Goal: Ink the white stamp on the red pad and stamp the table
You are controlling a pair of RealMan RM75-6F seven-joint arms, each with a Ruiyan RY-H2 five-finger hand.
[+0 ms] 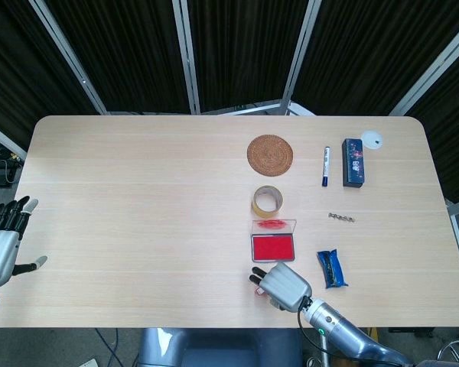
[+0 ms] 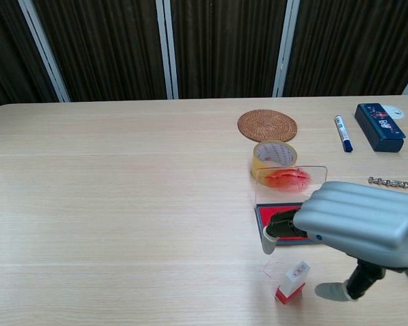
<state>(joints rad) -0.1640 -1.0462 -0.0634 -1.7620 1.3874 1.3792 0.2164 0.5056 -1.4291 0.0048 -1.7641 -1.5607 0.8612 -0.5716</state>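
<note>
The white stamp with a red base stands tilted near the table's front edge, in front of the red ink pad. The pad's clear lid stands open, smeared red. My right hand hovers over the pad's front right part with its fingers stretched left above the stamp and its thumb low to the stamp's right; it holds nothing. In the head view the right hand covers most of the stamp. My left hand lies at the table's left edge, fingers apart and empty.
Behind the pad are a tape roll and a woven coaster. A marker, a dark blue box, a small chain and a blue packet lie to the right. A faint red mark shows beside the stamp.
</note>
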